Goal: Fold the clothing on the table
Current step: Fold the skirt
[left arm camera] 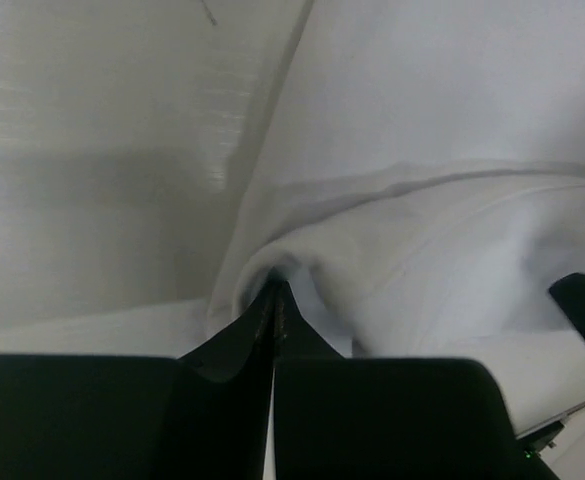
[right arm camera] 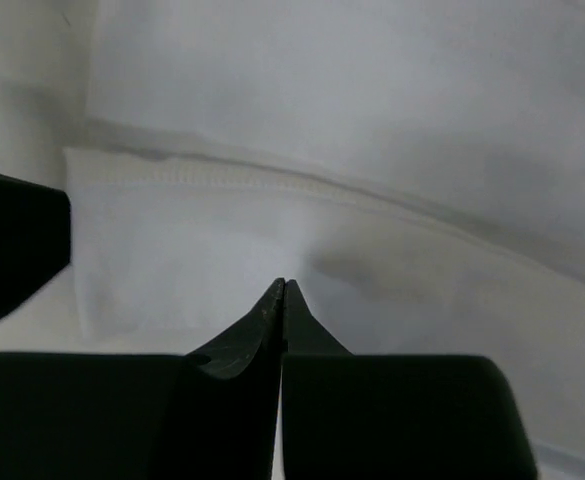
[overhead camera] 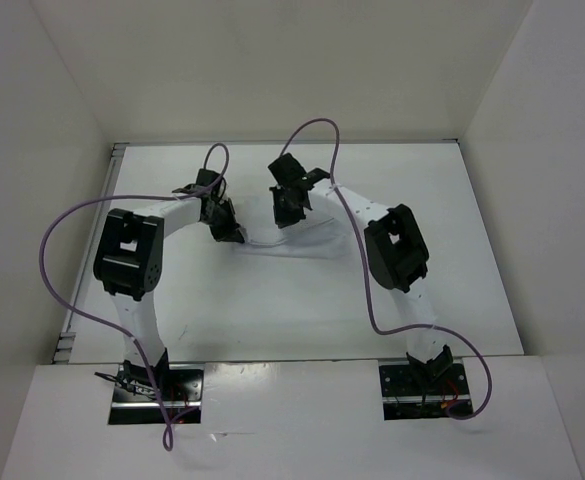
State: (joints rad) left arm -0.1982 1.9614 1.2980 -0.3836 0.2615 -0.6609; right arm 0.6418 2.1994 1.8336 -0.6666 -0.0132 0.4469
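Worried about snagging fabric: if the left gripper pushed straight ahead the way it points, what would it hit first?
The clothing: the left gripper, jaws shut, has its tips in a bunched fold, so it would likely press into that fabric.

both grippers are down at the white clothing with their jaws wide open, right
Not open: both are shut. The left wrist view shows the left gripper closed on a bunched fold of the clothing; the right wrist view shows the right gripper closed.

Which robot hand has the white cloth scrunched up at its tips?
The left gripper: the clothing puckers into a bunched fold right at its shut tips. At the right gripper, also shut, it lies smooth and flat.
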